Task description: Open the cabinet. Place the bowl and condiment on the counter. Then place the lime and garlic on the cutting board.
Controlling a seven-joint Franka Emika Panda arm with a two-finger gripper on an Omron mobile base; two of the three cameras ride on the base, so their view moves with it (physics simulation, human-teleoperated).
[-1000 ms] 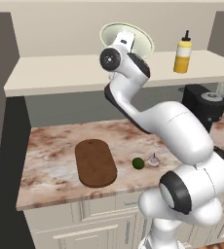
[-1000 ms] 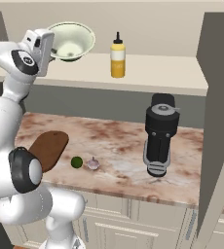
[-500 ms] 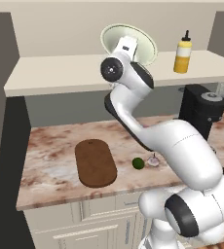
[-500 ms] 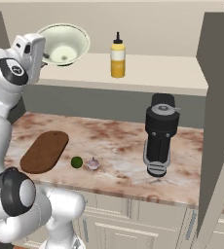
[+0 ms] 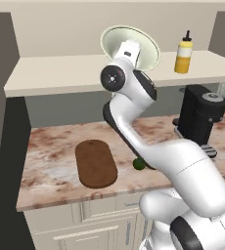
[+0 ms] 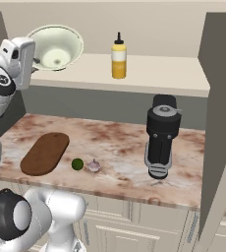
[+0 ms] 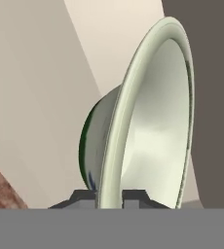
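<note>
Cream shelf of the open cabinet holds one condiment. At its 9 o'clock the gripper is clamped on the rim of the one bowl, tilted above the shelf. Below, on the counter: one cutting board, one lime, one garlic, one dark coffee machine.
</note>
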